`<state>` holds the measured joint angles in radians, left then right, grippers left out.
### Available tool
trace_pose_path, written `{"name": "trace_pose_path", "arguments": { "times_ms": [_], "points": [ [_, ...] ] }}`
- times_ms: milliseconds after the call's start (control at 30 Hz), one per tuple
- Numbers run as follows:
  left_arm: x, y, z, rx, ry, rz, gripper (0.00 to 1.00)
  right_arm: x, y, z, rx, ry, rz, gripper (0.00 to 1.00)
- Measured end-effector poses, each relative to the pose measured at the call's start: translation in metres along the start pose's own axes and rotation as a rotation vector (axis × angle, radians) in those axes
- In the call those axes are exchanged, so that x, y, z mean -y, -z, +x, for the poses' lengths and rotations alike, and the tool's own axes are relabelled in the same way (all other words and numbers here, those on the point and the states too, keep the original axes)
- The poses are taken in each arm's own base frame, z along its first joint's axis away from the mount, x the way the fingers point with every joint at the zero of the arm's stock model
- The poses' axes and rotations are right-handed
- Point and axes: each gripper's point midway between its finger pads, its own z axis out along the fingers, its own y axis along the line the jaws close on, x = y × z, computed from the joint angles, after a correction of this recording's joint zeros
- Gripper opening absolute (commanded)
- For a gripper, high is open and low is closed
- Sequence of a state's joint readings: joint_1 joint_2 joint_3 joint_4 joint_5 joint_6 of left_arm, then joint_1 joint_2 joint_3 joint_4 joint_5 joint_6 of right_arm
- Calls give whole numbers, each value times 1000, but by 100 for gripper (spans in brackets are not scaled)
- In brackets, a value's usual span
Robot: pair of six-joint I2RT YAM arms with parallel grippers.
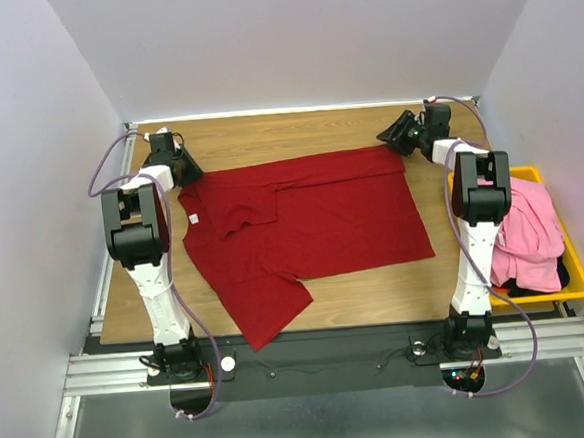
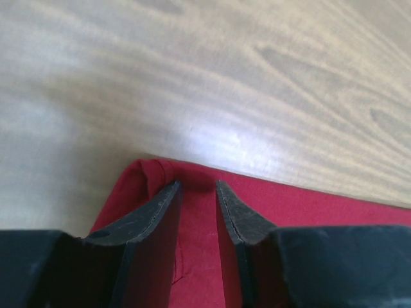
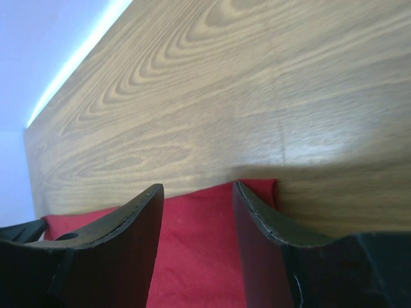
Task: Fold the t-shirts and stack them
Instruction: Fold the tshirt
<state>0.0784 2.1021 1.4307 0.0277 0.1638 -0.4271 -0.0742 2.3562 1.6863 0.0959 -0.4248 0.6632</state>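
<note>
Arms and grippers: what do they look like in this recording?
The left arm and right arm have white links with black joint housings, and a thin purple cable loops along each. The left gripper and right gripper carry tapered matte-black fingers.

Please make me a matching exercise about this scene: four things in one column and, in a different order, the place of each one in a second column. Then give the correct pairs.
Things:
1. dark red t-shirt
2. pink t-shirt
3. yellow bin
4. left hand

Places:
a. lying inside the bin
b. at the right edge of the table
c. at the far left corner of the red t-shirt
d. spread out on the table

Pairs: 1-d; 2-a; 3-b; 4-c
</note>
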Motion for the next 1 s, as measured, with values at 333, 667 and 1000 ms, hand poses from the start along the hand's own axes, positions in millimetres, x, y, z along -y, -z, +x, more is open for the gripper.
{"name": "trace_pose_path", "arguments": {
  "times_ms": [333, 667, 1000],
  "points": [
    [21, -7, -35, 38, -34, 47, 88, 1, 6, -14, 32, 29, 38, 60],
    [20, 146, -54, 190, -60, -54, 99, -67, 119, -23, 61, 190, 82, 66],
    [-46, 242, 65, 91, -17, -225, 79, -31, 216, 95, -180, 278, 325, 67]
  ]
}}
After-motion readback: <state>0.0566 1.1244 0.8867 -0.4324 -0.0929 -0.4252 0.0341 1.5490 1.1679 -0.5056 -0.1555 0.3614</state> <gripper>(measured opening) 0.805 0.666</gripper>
